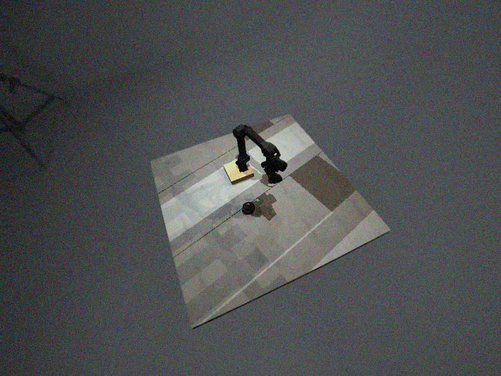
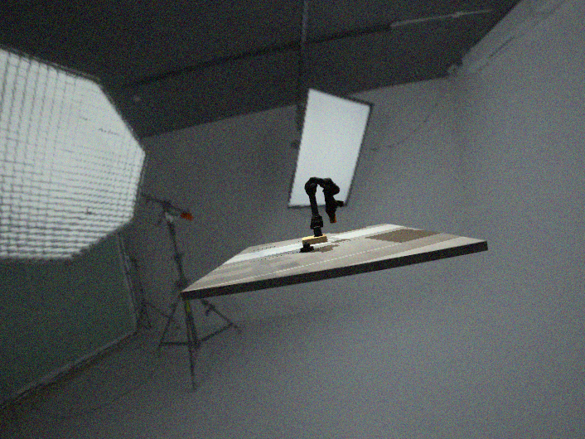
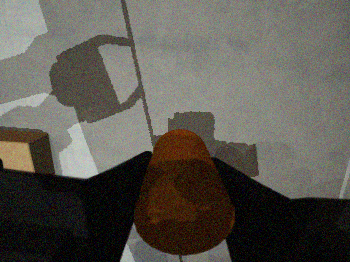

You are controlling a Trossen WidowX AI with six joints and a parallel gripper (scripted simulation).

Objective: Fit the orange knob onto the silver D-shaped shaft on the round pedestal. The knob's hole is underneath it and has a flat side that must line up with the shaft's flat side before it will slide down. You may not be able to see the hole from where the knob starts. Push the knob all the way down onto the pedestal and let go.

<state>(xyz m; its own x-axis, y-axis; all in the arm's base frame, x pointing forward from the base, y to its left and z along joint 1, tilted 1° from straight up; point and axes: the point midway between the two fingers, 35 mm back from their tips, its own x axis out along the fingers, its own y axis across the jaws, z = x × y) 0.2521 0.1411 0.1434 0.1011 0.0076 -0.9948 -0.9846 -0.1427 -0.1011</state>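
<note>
My gripper [image 3: 180, 160] [image 1: 274, 177] [image 2: 332, 216] is shut on the orange knob [image 3: 182, 203] [image 2: 331, 220], which sits between the two dark fingers and points down at the table. It hangs in the air above the table [image 1: 283, 259] [image 3: 280, 73], to the right of the arm's base. The dark round pedestal [image 1: 248, 208] stands on the table in front of the base, down and left of the gripper in the top view. Its shaft is too small to make out. The pedestal does not show in the wrist view, and the knob's hole is hidden.
The arm stands on a tan block [image 1: 238, 174] [image 2: 314, 239] [image 3: 17, 154]. The gripper's shadow falls on the patchwork grey table between gripper and pedestal. Studio lights and a tripod stand beyond the table's edge [image 2: 331, 273].
</note>
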